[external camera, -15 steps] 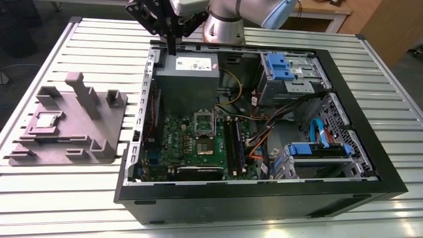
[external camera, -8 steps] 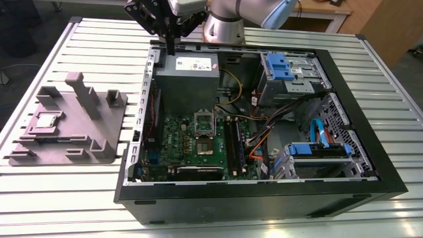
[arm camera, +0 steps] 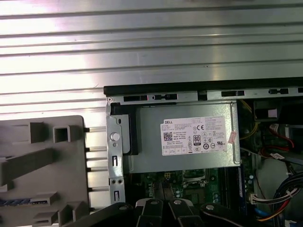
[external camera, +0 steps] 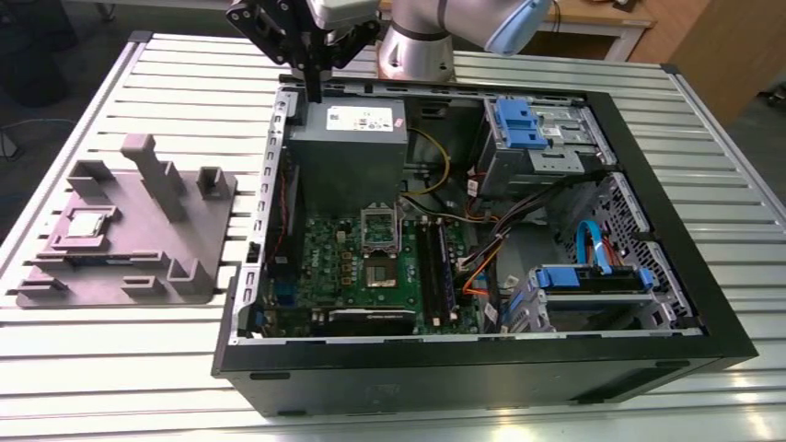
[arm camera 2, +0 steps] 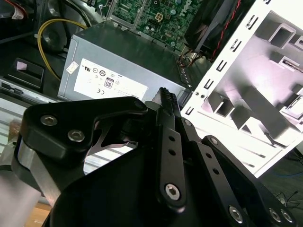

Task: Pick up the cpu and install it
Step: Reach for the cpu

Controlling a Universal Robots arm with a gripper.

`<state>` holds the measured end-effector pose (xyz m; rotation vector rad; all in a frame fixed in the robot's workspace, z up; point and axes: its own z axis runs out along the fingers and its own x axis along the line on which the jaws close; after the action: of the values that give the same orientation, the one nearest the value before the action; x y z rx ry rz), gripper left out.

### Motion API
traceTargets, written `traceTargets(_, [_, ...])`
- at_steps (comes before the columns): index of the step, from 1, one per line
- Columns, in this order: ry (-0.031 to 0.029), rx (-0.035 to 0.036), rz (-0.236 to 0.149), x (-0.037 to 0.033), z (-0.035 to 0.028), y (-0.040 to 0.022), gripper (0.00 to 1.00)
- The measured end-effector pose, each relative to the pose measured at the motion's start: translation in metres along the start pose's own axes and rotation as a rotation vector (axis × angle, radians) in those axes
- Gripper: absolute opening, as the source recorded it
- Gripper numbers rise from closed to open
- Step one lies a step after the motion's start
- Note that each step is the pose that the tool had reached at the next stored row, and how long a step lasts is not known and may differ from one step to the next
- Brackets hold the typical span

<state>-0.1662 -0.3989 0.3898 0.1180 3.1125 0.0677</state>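
One arm (external camera: pixel 418 37) reaches in from the far side of the slatted metal surface (external camera: pixel 184 83). Its black hand (external camera: pixel 316 92) points straight down over the far corner of the open computer case (external camera: pixel 491 373), towards the exterior view's left. The tips hang just above the case rim beside the grey power supply (external camera: pixel 350 147). The hand is clenched with nothing in it. In the exterior view the two fingers read as a single narrow bar, and in the second wrist view the fingers (arm camera 2: pixel 165 123) lie pressed together above the power supply (arm camera 2: pixel 118 56).

The cpu (external camera: pixel 87 224) lies flat in a shallow seat on the grey fixture plate (external camera: pixel 117 262). That plate sits on the surface just beside the case on the exterior view's left, well apart from the hand. Upright blocks stand around the chip on the plate.

Inside the case, the green motherboard (external camera: pixel 331 258) lies flat below the power supply, with the socket (external camera: pixel 372 267) near its middle and black memory sticks (external camera: pixel 436 267) just beside it. A yellow cable (external camera: pixel 430 161) loops next to the power supply, and blue drive brackets (external camera: pixel 522 124) sit on the exterior view's right side.

The first wrist view looks down on the power supply (arm camera: pixel 184 137), the fixture plate (arm camera: pixel 42 179) and the surface (arm camera: pixel 142 47) beyond the case.
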Motion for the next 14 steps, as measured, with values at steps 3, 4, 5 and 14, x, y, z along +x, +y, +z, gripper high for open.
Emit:
traceTargets(3, [0.0000, 0.0000, 0.000, 0.0008, 0.0001, -0.0001, 0.10])
traceTargets(4, [0.0000, 0.0000, 0.000, 0.0012, 0.0001, -0.0001, 0.10])
traceTargets(5, [0.0000, 0.0000, 0.000, 0.0017, 0.0001, -0.0002, 0.10])
traceTargets(14, [0.0000, 0.0000, 0.000, 0.0055, 0.0000, -0.0004, 0.10])
